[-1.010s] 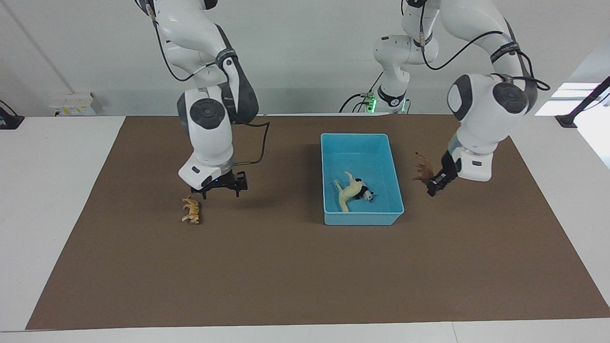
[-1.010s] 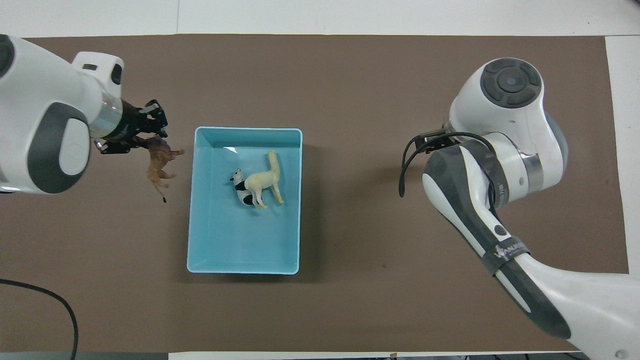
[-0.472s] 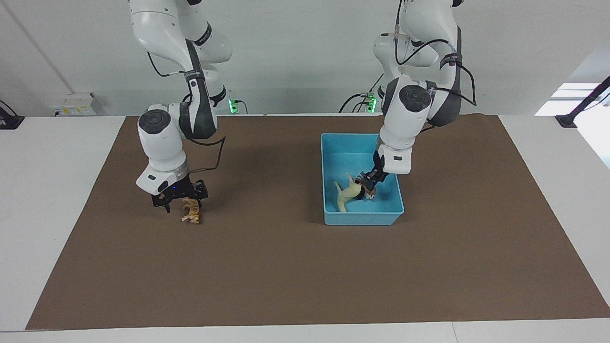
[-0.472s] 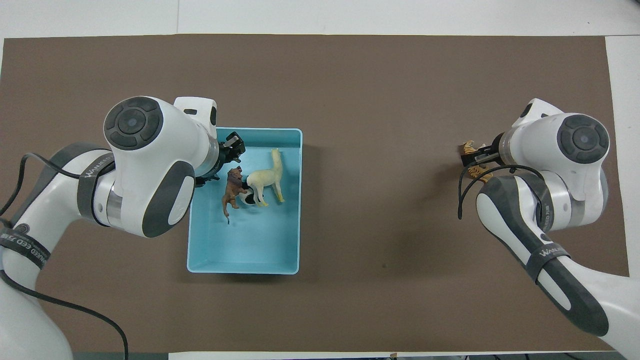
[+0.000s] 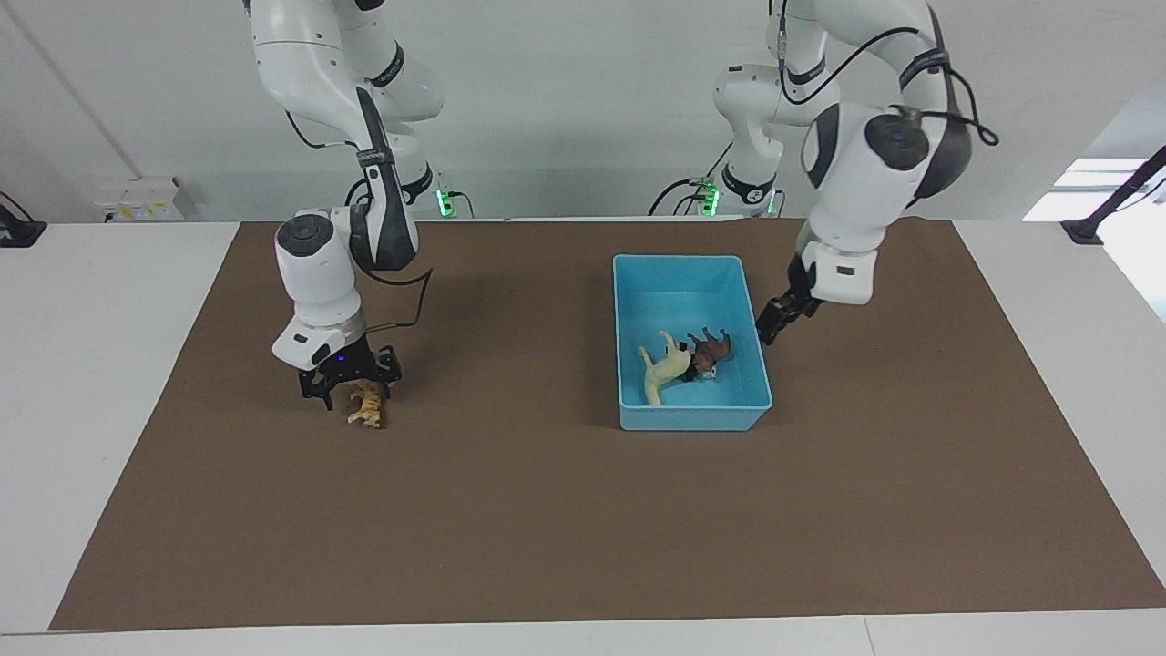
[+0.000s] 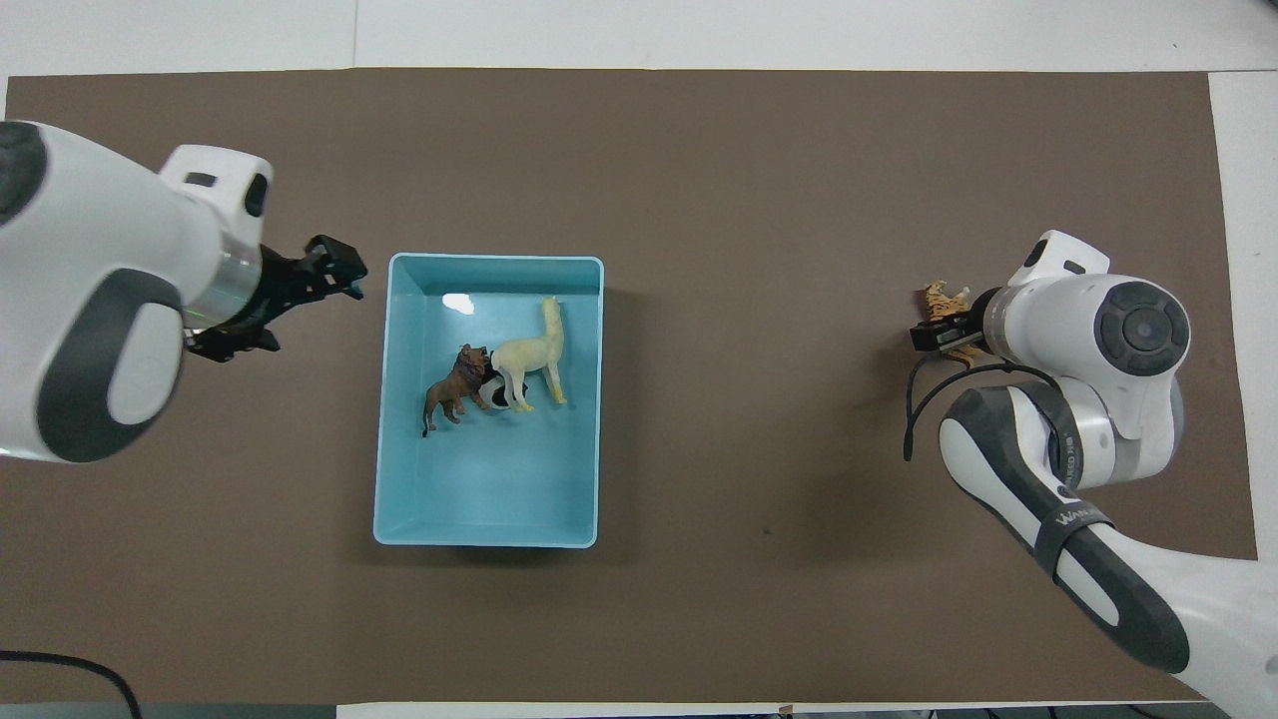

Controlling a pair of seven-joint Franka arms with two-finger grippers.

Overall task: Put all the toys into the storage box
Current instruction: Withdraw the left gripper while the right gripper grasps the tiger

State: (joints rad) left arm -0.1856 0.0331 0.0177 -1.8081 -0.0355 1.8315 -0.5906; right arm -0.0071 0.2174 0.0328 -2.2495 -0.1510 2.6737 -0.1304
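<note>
The light blue storage box (image 5: 692, 415) sits on the brown mat (image 5: 583, 510) toward the left arm's end of the surface. Three toys lie inside it, bunched together: the pale cream long-legged animal (image 5: 663, 369), the brown lion (image 5: 713, 345) touching it, and the panda (image 6: 492, 391), mostly hidden between the two. The lion lies on the side of the cluster toward the left arm's end.

The left hand (image 5: 777, 321) hangs just outside the box's wall, over the mat, its fingers spread apart and empty.

The orange tiger (image 5: 367, 404) lies on the mat, well apart from the box, toward the right arm's end. The right hand (image 5: 349, 375) is low over it with fingers spread; they seem to straddle the tiger, though contact is hard to judge.
</note>
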